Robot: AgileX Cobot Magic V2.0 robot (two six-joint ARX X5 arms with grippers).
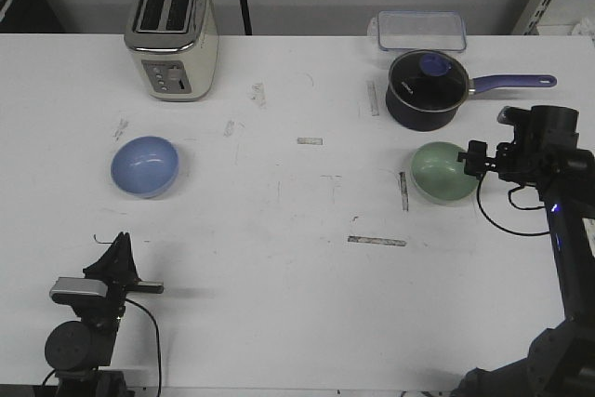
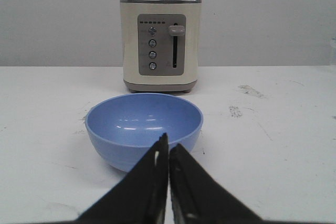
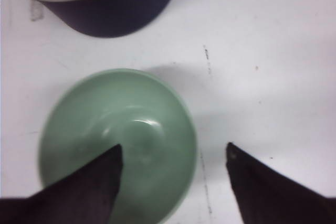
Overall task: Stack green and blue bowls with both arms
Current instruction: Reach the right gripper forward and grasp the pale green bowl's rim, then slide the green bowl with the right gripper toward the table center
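The blue bowl (image 1: 145, 165) sits upright on the table's left side, in front of the toaster; it also shows in the left wrist view (image 2: 144, 128). My left gripper (image 1: 119, 250) is shut and empty, near the table's front edge, well short of that bowl (image 2: 168, 146). The green bowl (image 1: 443, 171) sits upright on the right, just in front of the saucepan. My right gripper (image 1: 471, 159) is open above its right rim. In the right wrist view (image 3: 173, 153) one finger is over the green bowl's (image 3: 118, 140) inside and the other is outside its rim.
A cream toaster (image 1: 173, 35) stands at the back left. A dark navy saucepan (image 1: 427, 88) with a long handle sits behind the green bowl, and a clear lidded box (image 1: 420, 31) lies behind it. Strips of tape (image 1: 376, 241) mark the table.
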